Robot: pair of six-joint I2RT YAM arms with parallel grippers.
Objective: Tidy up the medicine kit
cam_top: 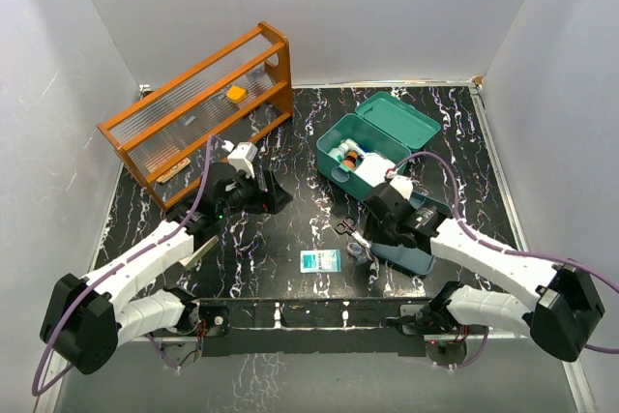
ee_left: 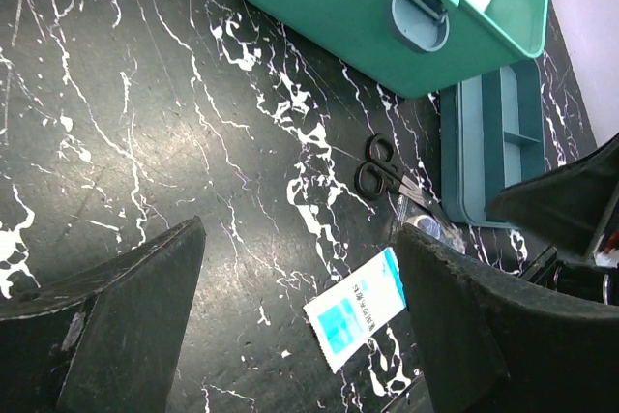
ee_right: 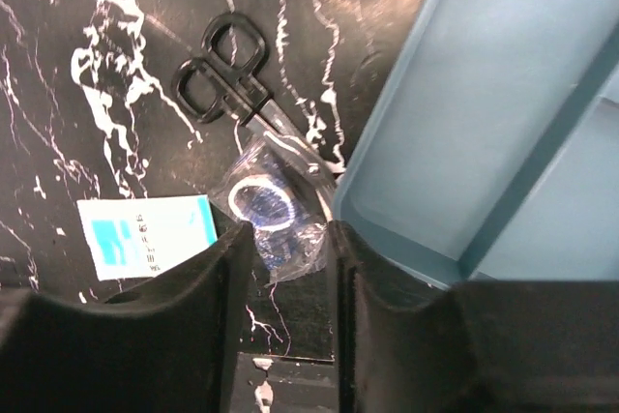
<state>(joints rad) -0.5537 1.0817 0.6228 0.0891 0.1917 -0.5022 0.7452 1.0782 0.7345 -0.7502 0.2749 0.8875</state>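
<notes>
Near the open medicine kit (cam_top: 329,160), left gripper (ee_left: 300,239) jaws stand spread and empty; right gripper (ee_right: 288,239) jaws are part open and empty above a clear packet (ee_right: 266,202).

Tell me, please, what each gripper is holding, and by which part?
Left gripper: nothing, jaws open. Right gripper: nothing, jaws part open above the clear packet.

glossy marbled table (ee_left: 145,94), smooth plastic medicine kit (ee_left: 329,7), wooden rack (cam_top: 278,67) — crinkly clear plastic packet (ee_right: 276,205)
</notes>
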